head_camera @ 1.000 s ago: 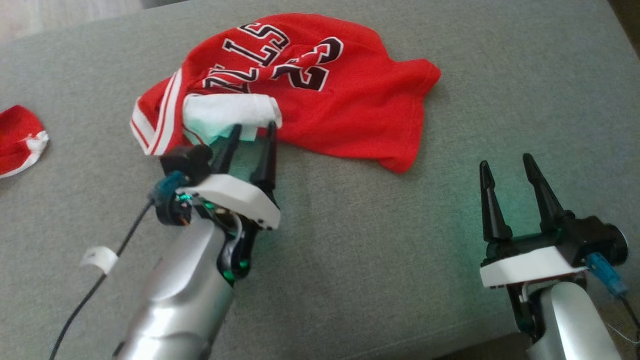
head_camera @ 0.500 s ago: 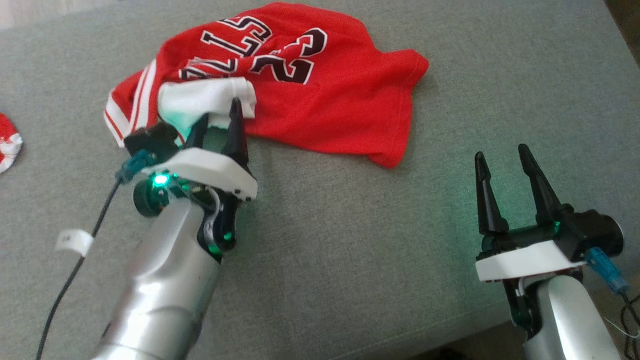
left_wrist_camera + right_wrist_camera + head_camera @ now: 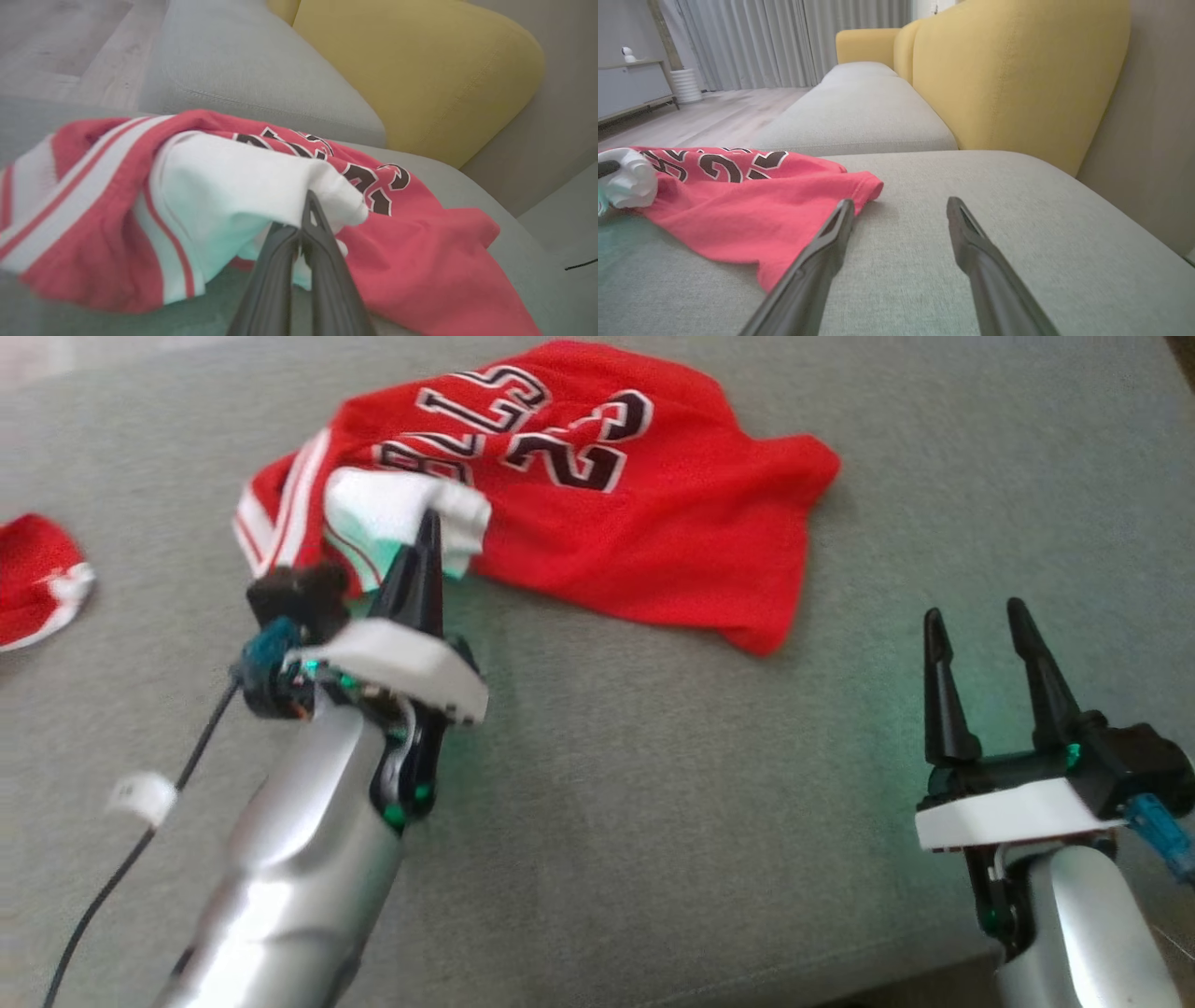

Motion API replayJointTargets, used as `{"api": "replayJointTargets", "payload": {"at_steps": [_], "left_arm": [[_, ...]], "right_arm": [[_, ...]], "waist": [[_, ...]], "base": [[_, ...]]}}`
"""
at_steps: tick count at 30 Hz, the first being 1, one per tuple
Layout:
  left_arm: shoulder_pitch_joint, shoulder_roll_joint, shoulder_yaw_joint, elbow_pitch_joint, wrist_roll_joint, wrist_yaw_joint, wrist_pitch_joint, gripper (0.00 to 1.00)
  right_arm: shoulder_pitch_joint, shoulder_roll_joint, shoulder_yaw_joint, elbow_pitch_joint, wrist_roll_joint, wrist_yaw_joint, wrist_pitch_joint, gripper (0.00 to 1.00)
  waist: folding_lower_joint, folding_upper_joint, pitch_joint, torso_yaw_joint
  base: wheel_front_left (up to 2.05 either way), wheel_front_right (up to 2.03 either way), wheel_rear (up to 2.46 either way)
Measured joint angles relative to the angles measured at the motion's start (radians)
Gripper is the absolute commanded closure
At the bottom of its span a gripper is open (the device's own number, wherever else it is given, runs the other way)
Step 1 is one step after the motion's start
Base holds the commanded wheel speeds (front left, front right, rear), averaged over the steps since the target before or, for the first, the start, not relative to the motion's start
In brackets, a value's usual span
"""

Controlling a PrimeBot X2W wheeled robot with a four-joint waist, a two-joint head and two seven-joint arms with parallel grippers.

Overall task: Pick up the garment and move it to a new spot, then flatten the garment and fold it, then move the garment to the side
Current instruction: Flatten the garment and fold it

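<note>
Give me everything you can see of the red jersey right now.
The red jersey looks like soft knit, with black, white-edged lettering, the number 23 and white-striped trim. It lies crumpled on the grey sofa cushion, a white inner fold turned out at its near-left edge. The left gripper is shut on that fold.

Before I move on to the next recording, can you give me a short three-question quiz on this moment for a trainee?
1. True or false: the right gripper is shut on the red jersey.
2. What do the fingers of the left gripper pinch?
A. the white fold of the jersey
B. the jersey's far red corner
C. a black cable
3. Fill in the colour: the jersey lies on a ____ cushion.

Key
1. False: its fingers are spread open, with no cloth between them.
2. A
3. grey
</note>
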Motion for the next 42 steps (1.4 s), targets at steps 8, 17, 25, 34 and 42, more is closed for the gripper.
{"api": "replayJointTargets", "payload": {"at_steps": [8,17,25,34,42], "left_arm": [[0.219,0.197,-0.012,-0.309,0.068,0.055,0.024,1.0],[0.467,0.374,0.026,-0.646,0.113,0.2,0.118,1.0],[0.642,0.341,0.049,-0.661,0.054,0.257,0.077,1.0],[0.642,0.24,0.033,-0.447,0.028,0.214,-0.042,1.0],[0.607,0.194,0.032,-0.319,0.021,0.184,-0.108,0.0]], "right_arm": [[0.017,0.0,-0.018,0.009,-0.004,0.0,0.0,0.0],[0.065,0.0,-0.053,0.023,-0.01,0.0,0.0,0.0],[0.094,0.0,-0.075,0.029,-0.038,0.0,0.0,0.0],[0.094,0.0,-0.071,0.037,-0.045,0.0,0.0,0.0],[0.093,0.0,-0.066,0.041,-0.046,0.0,0.0,0.0]], "waist": [[-0.0001,0.0,-0.068,0.084],[-0.0002,0.0,-0.145,0.158],[-0.0002,0.0001,-0.172,0.196],[-0.0001,0.0,-0.169,0.205],[0.0,0.0,-0.172,0.205]], "base": [[0.0,0.0,0.0],[0.0,0.0,0.0],[0.0,0.0,0.0],[0.0,0.0,0.0],[0.0,0.0,0.0]]}}
